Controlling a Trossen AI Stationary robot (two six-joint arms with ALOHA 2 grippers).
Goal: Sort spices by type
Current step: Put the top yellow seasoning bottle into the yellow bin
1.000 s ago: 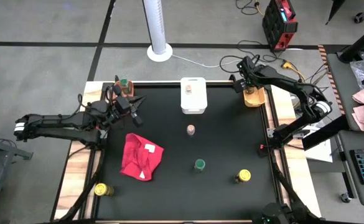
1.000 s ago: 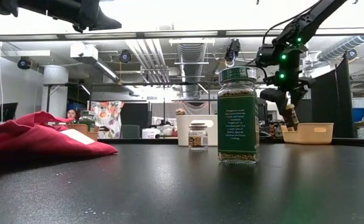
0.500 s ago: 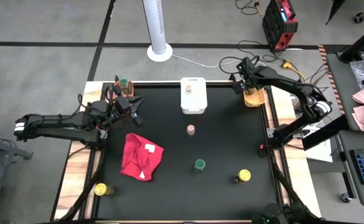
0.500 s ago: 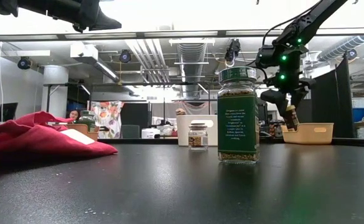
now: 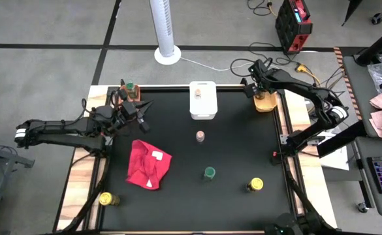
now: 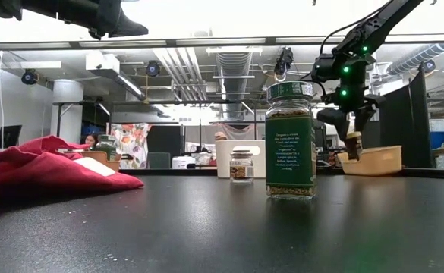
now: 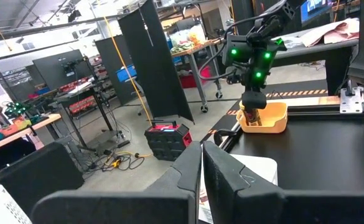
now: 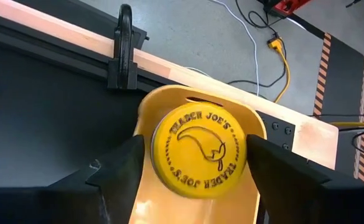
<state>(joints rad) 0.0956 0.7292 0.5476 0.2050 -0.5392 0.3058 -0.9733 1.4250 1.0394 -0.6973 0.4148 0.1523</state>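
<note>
Right gripper (image 8: 191,163) opened; jar (image 8: 198,151) lower, seemingly in yellow bin (image 6: 373,161) (tilted now)

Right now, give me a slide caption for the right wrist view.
Right gripper open around a yellow-lidded spice jar in the yellow bin.

A round yellow plastic jar lid (image 8: 199,152) bears the raised brand name "TRADER JOE'S" twice, curved along its upper and lower rim around an embossed emblem; the jar sits in a yellow bin at the tabletop's far right corner. The dark green paper label on a glass spice jar (image 6: 290,140) carries white print too small to read.
</note>
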